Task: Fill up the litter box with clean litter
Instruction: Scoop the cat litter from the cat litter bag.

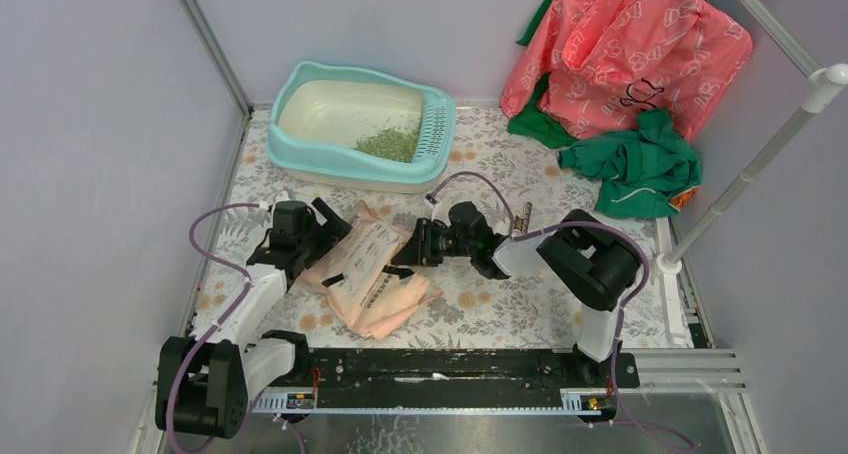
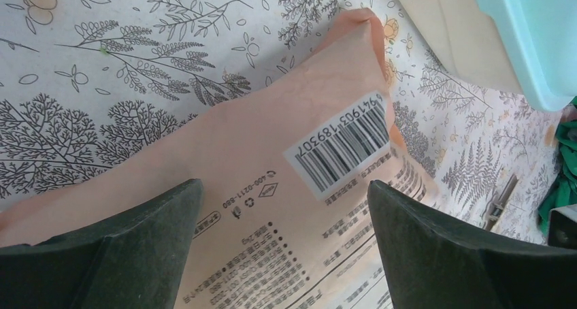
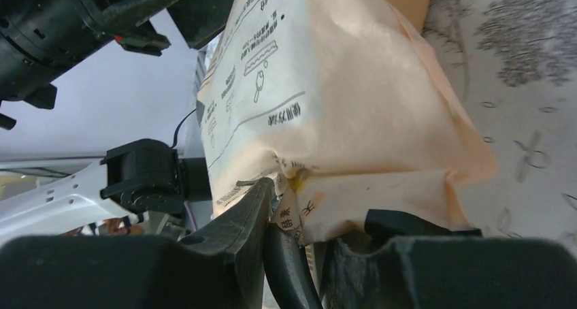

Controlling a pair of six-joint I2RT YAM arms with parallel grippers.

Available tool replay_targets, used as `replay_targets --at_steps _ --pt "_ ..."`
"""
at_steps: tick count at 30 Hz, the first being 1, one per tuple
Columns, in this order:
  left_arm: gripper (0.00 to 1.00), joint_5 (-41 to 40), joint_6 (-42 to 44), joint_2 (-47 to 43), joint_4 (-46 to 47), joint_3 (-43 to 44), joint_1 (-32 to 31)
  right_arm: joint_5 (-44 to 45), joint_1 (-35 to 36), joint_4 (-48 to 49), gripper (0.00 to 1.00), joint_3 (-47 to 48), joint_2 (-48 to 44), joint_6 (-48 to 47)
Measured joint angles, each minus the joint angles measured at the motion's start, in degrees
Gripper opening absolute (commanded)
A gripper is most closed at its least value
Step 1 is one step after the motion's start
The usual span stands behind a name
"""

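A little clean litter (image 1: pixel 390 142) is heaped in the litter box (image 1: pixel 436 129). The paper bag (image 1: pixel 372 269), judged soft and saggy, is by the right gripper (image 3: pixel 299 207), which holds a scoop's handle; the left gripper (image 2: pixel 286 193) is spread over the bag's opposite edge, not holding it.

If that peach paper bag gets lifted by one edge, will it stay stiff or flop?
Likely floppy: the bag lies flat and creased, so it would probably sag from the edge it was lifted by. Probably light too: it looks flattened, maybe nearly empty. The smooth paper might slip from a narrow pinch.
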Motion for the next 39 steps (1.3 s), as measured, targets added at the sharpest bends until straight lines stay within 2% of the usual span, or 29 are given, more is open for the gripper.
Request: replay_targets --at_steps 8,13,19,27,39 --pt "0.99 -0.7 -0.2 0.0 0.5 -0.3 -0.3 -4.7 1.2 12.5 0.00 0.6 7.3 7.5" --pt "0.99 -0.7 -0.2 -1.4 0.2 -0.2 -0.3 -6.1 1.2 25.8 0.00 -0.1 12.0 15.5" --pt "0.99 -1.1 -0.1 -4.1 -2.4 2.4 -0.4 -5.6 1.2 35.7 0.00 -4.2 12.8 20.3" --pt "0.99 -1.1 0.0 -5.1 -3.4 5.0 -0.4 -5.7 -0.4 41.3 0.00 -14.9 10.4 21.7" --pt "0.99 -1.1 0.1 -5.0 -4.6 5.3 -0.4 -7.2 -10.7 43.9 0.00 -28.3 4.1 22.0"
